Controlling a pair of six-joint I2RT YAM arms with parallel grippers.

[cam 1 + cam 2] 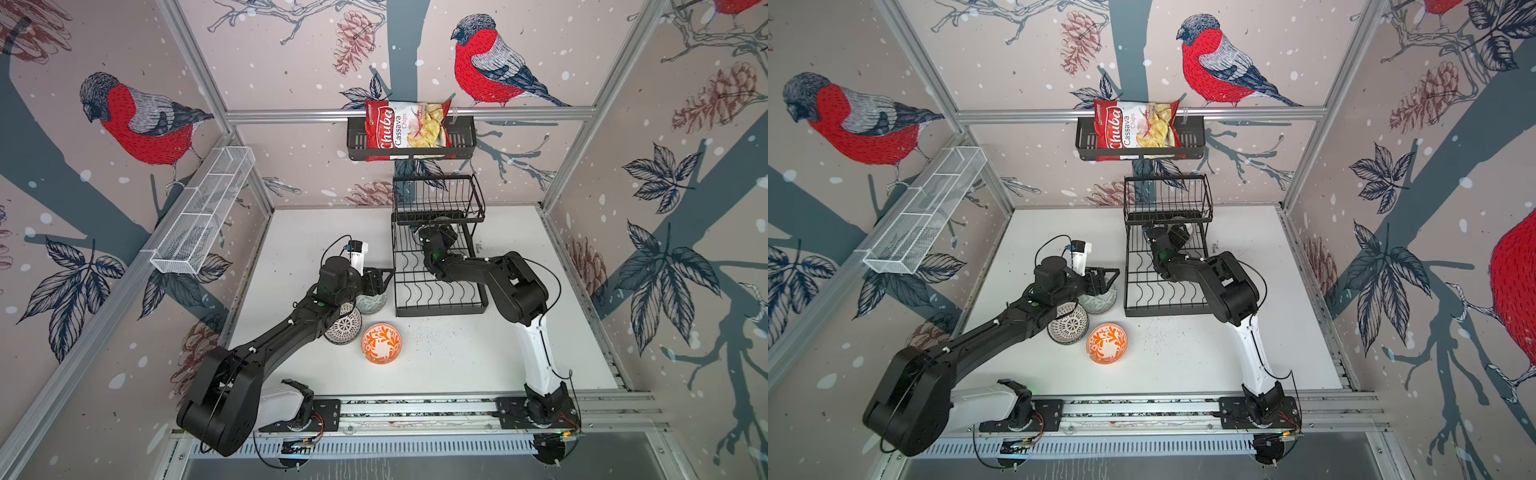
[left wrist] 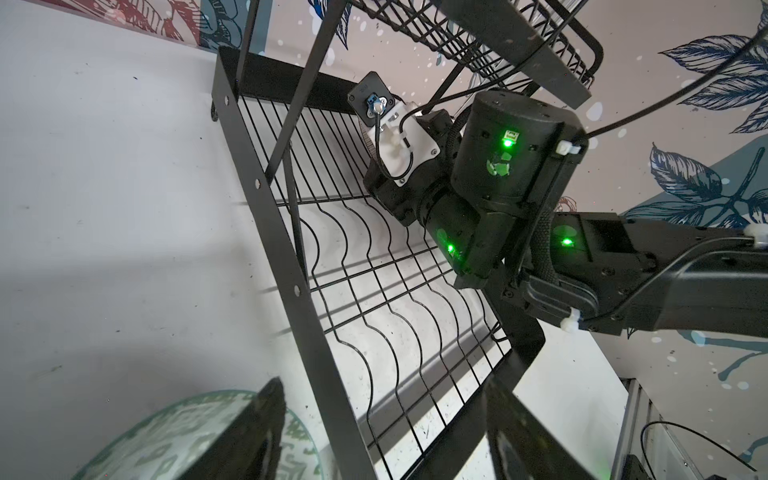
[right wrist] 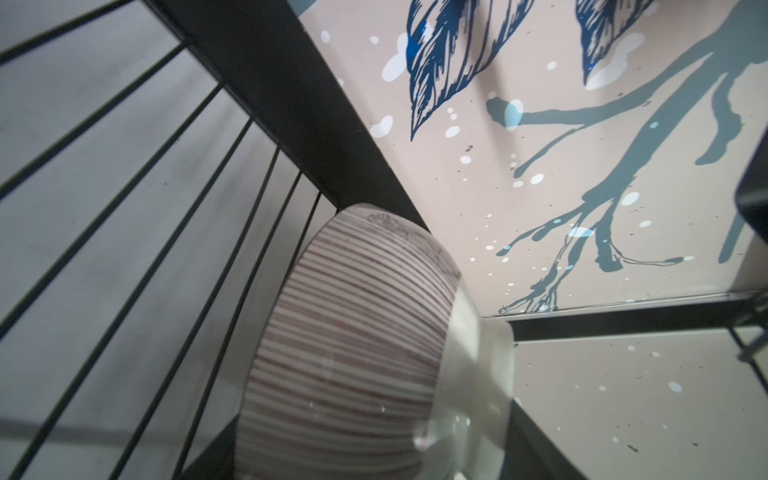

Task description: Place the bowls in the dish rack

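Black right arm (image 1: pixel 469 268) bends, reaching deep into the dish rack (image 1: pixel 440 311).

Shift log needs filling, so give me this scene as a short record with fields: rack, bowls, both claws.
Dish rack: black wire, two tiers, toward the back of the table.
Bowls on table: orange floral bowl, black-white dotted bowl partly under the left arm, grey-green bowl.
Bowl at rack: pink-lined bowl, far end of the lower tier.
Left claw: open, one finger over the grey-green bowl.
Right claw: inside the lower tier by the pink-lined bowl; grip unclear.
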